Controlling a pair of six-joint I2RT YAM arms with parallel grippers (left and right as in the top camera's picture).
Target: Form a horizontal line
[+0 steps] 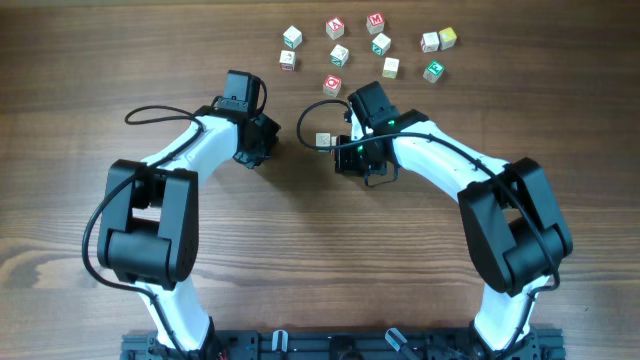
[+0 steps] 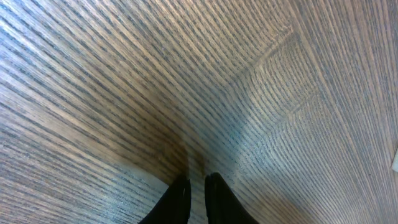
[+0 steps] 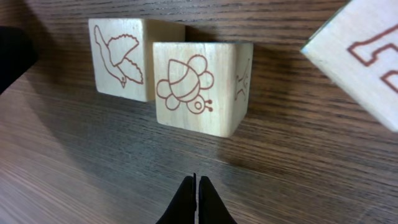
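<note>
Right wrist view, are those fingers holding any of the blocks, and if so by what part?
Nothing is held. The right gripper has its fingers pressed together, empty, short of the bee block and the bird block.

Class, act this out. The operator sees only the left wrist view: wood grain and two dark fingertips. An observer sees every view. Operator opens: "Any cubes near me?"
Observer: None beside you. The scattered cubes lie beyond both grippers, toward the table's far side.
Operator: What is the right gripper doing?
Observer: It is shut on nothing, pointing at a cube with a bee drawing.
Operator: Is that cube alone?
Observer: No. A cube with a bird drawing stands just behind it, to its left.
</note>
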